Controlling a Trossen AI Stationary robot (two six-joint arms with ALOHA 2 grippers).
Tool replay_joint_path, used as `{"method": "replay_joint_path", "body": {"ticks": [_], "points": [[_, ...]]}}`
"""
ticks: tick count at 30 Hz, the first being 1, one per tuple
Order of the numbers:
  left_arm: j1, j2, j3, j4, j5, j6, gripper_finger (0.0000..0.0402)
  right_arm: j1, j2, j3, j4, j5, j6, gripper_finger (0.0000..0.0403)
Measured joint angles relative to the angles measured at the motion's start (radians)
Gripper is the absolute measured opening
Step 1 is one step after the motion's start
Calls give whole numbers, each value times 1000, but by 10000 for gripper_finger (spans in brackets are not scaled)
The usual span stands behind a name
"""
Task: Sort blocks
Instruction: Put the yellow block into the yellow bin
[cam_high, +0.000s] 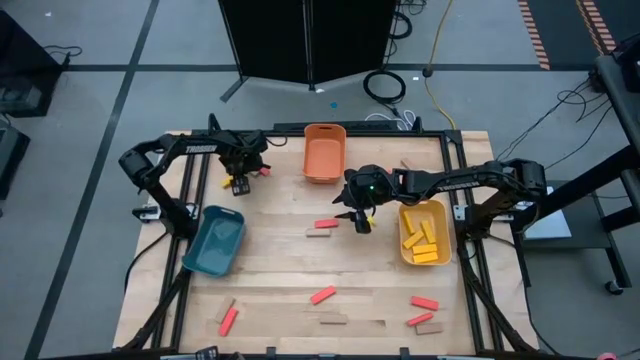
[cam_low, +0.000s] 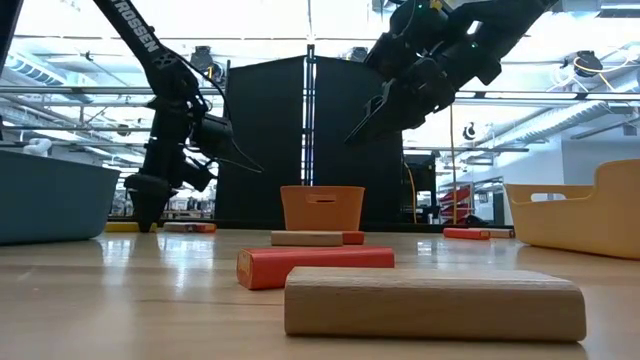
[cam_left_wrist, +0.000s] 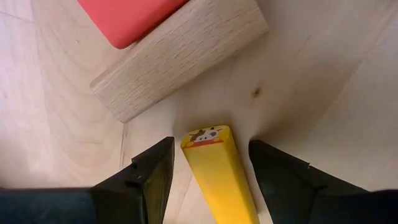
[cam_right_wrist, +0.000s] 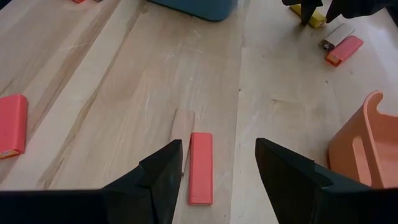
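Note:
A yellow block (cam_left_wrist: 217, 171) lies flat on the table at the far left, also seen from above (cam_high: 240, 186). My left gripper (cam_left_wrist: 210, 163) points down over it, open, one finger on each side of the block's end with a gap at both. Just beyond it a red block (cam_left_wrist: 127, 18) lies against a tan block (cam_left_wrist: 180, 56). My right gripper (cam_high: 360, 218) hangs open above the table's middle, slanting down toward a red block (cam_right_wrist: 200, 167) and a tan block (cam_right_wrist: 181, 127) that lie side by side. Orange bin (cam_high: 324, 152), teal bin (cam_high: 215, 240) and yellow bin (cam_high: 424, 235) stand around.
The yellow bin holds several yellow blocks (cam_high: 422, 240). More red blocks (cam_high: 322, 295) (cam_high: 228, 320) (cam_high: 424, 302) and tan blocks (cam_high: 332, 320) (cam_high: 428, 327) lie scattered toward the table's near edge. Black frame rails (cam_high: 470, 290) run along the table's sides.

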Motion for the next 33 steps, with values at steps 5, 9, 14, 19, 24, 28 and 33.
{"method": "replay_joint_path", "body": {"ticks": [5,9,14,19,24,28,33], "points": [[1,1,-1,-6,19,-26,186,0,0,0,0,0,0,196],[0,2,5,-17,27,-53,150,0,0,0,0,1,0,196],[0,2,44,-67,44,-76,107,0,0,0,0,1,0,196],[-3,-39,96,-88,151,-81,90,0,0,0,0,1,0,196],[-7,-146,127,-63,426,-111,87,0,0,0,0,1,0,196],[-20,-302,77,126,841,-196,86,1,0,0,-15,1,0,196],[-126,-540,-94,545,939,-363,86,1,0,0,58,1,104,196]]}}
